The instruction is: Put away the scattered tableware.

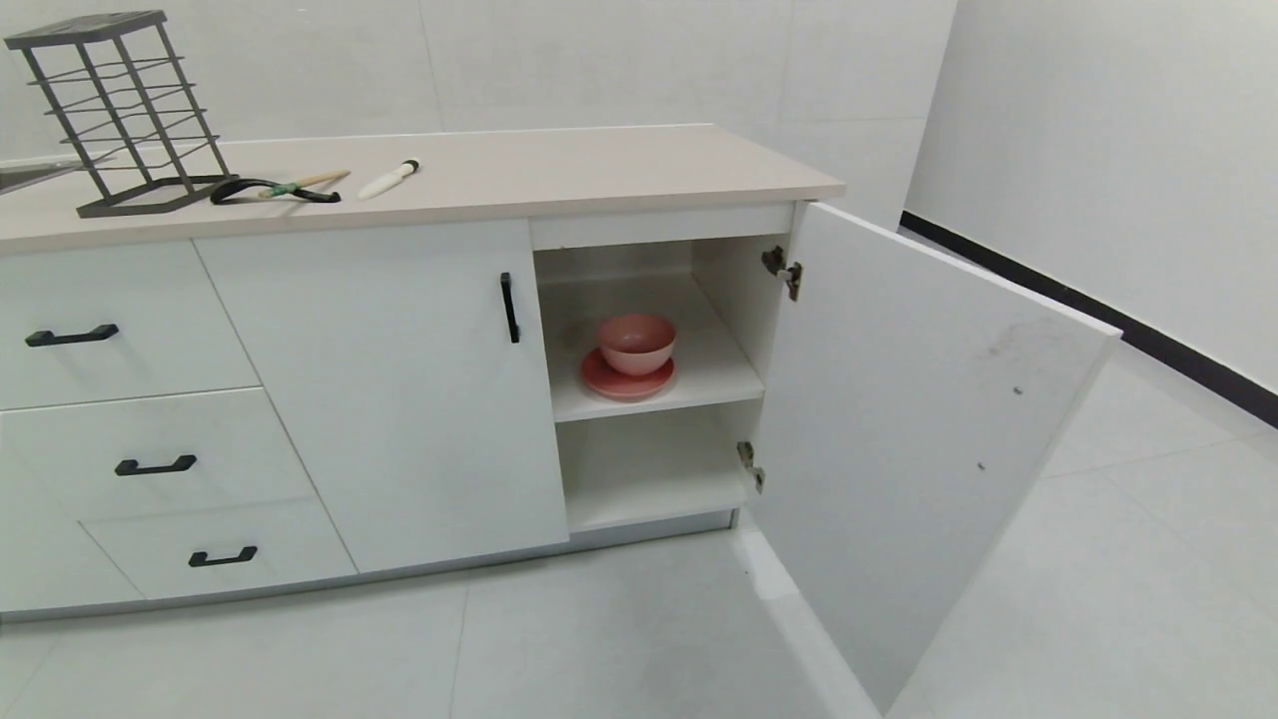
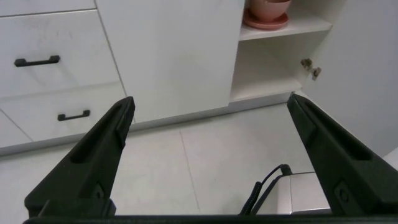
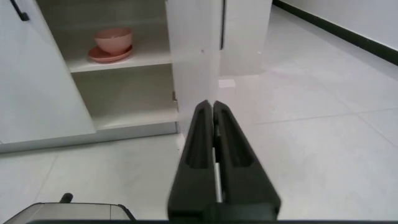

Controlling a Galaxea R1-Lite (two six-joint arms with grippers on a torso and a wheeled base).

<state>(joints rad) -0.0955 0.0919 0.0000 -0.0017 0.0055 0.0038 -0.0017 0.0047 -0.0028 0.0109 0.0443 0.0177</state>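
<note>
We see a pink bowl (image 1: 637, 343) on a coral-red plate (image 1: 627, 385), inside a white cabinet (image 1: 399, 399) with black handles (image 1: 510, 307).

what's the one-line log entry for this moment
left tool open | right tool shut | pink round bowl on pink plate, upper cabinet shelf | white cabinet door open | white slim utensil on beige countertop

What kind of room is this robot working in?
Most likely a kitchen, perhaps a bare test one: a countertop over white drawers, a pink bowl on a plate in the open cabinet, and a wire rack with utensils on top.
</note>
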